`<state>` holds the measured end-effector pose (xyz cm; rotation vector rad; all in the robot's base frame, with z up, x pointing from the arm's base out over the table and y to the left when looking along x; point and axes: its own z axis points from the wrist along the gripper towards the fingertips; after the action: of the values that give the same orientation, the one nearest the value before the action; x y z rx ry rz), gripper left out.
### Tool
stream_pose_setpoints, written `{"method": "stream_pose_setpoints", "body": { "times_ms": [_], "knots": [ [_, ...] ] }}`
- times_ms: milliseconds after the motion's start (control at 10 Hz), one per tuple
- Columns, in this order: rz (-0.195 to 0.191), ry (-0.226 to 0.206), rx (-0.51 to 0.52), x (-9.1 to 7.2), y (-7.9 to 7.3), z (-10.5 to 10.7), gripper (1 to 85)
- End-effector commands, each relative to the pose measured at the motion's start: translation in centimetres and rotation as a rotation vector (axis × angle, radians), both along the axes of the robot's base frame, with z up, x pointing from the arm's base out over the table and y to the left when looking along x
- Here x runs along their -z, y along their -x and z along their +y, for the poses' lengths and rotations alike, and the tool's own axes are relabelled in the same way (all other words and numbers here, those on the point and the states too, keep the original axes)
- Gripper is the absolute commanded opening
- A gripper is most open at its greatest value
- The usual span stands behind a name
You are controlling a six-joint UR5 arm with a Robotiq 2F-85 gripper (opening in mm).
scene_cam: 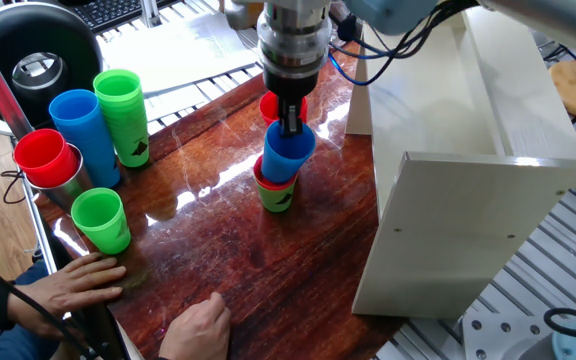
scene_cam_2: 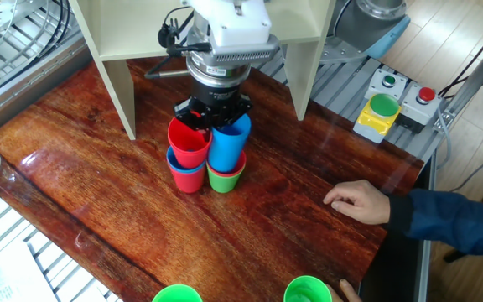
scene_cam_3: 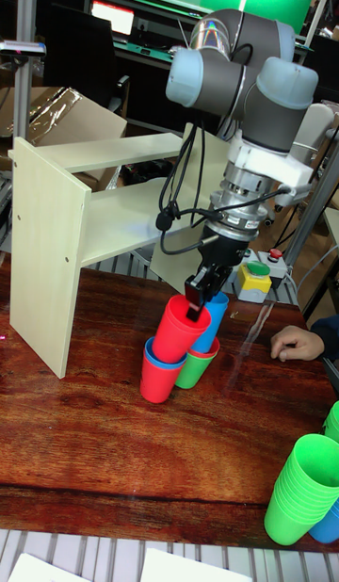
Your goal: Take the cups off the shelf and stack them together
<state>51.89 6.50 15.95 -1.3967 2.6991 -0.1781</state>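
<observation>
My gripper (scene_cam: pixel 290 122) (scene_cam_2: pixel 212 117) (scene_cam_3: pixel 198 304) points straight down in front of the pale shelf (scene_cam: pixel 468 200) (scene_cam_2: pixel 116 50) (scene_cam_3: pixel 42 234), shut on the rim of a blue cup (scene_cam: pixel 288 155) (scene_cam_2: pixel 229 143) (scene_cam_3: pixel 217 311). That cup sits in a red cup (scene_cam_2: pixel 225 164), which is nested in a green cup (scene_cam: pixel 278 198) (scene_cam_2: pixel 223 179) on the table. Touching it on one side is a second stack: a red cup (scene_cam_2: pixel 189 143) (scene_cam_3: pixel 179 330) on a blue one (scene_cam_2: pixel 183 162) on a red one (scene_cam_2: pixel 188 180) (scene_cam_3: pixel 155 382). No cups show on the shelf boards.
At the table's left edge stand a tall green stack (scene_cam: pixel 123 115), a blue cup (scene_cam: pixel 80 125), a red cup in a metal cup (scene_cam: pixel 43 155) and a single green cup (scene_cam: pixel 100 220). A person's hands (scene_cam: pixel 78 280) (scene_cam: pixel 198 325) (scene_cam_2: pixel 359 201) rest on the near edge. A button box (scene_cam_2: pixel 384 113) sits off the table.
</observation>
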Motion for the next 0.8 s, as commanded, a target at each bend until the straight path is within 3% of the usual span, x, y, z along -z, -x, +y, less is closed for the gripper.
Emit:
{"method": "stream_pose_setpoints", "body": {
  "times_ms": [0,200,300,500,700],
  "knots": [
    [-0.021,0.002,-0.024,-0.1,-0.9,0.0,5.0],
    [-0.02,-0.008,-0.045,-0.1,-1.0,0.2,14.3],
    [-0.027,-0.013,-0.041,-0.1,-1.2,0.4,15.0],
    [-0.026,-0.013,-0.036,0.5,-1.3,0.4,13.0],
    [0.004,-0.003,-0.03,0.9,-0.7,-0.1,7.3]
  ]
}}
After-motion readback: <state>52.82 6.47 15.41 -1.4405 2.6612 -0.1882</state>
